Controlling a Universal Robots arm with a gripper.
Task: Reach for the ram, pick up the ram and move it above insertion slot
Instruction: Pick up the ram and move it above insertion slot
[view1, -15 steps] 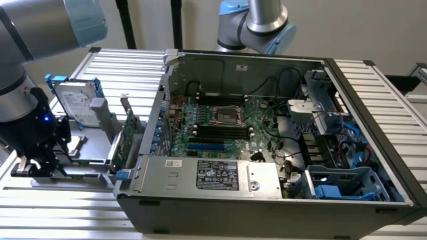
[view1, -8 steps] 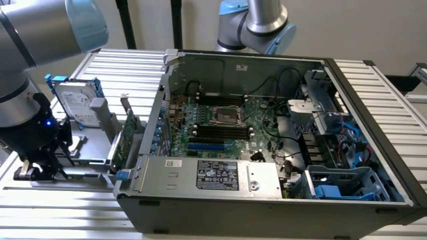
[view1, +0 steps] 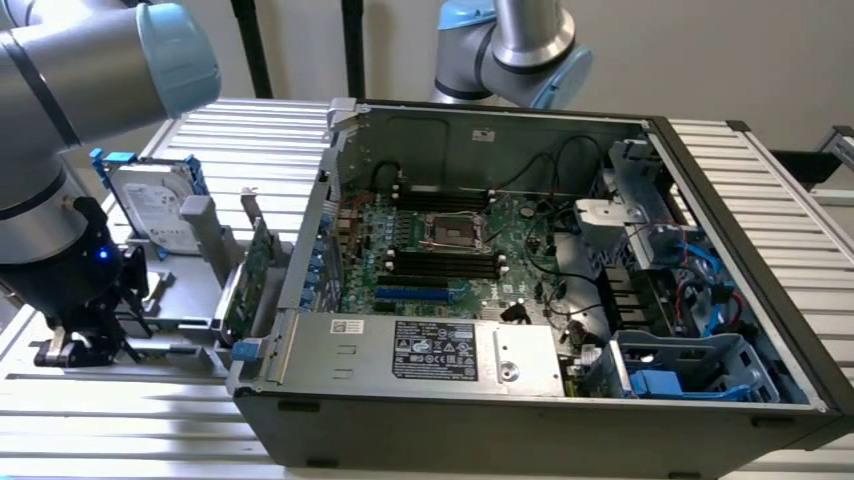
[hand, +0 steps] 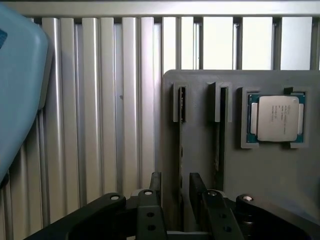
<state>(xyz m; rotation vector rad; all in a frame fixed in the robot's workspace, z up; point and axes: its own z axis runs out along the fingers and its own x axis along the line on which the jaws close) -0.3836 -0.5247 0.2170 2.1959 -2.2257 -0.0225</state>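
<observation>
Well, my gripper (hand: 175, 182) stands with its jaws partly open, and they hold nothing. My fingers (hand: 155, 187) sit on either side of a narrow slot in the grey holder (hand: 200, 80). Down that slot runs a thin dark edge that I take for the ram (hand: 181, 150), seen edge-on. I cannot make out its chips, nor whether I touch it. A second slot lies just beside it, and past that a processor (hand: 274, 117) rests in a square recess of the same holder.

The holder lies on a ribbed aluminium table (hand: 100, 100), to the exterior view's left of an open computer case (view1: 534, 420). The motherboard (view1: 514, 215) inside the case lies face up and carries black slots. A hard drive (view1: 144, 205) and a green expansion card (view1: 247, 290) stand near the holder. A second arm (view1: 514, 45) rises behind the case, before a pale wall.

My arm (view1: 54, 120) comes in from the exterior view's left, with the wrist turned down and the gripper low over the holder.
</observation>
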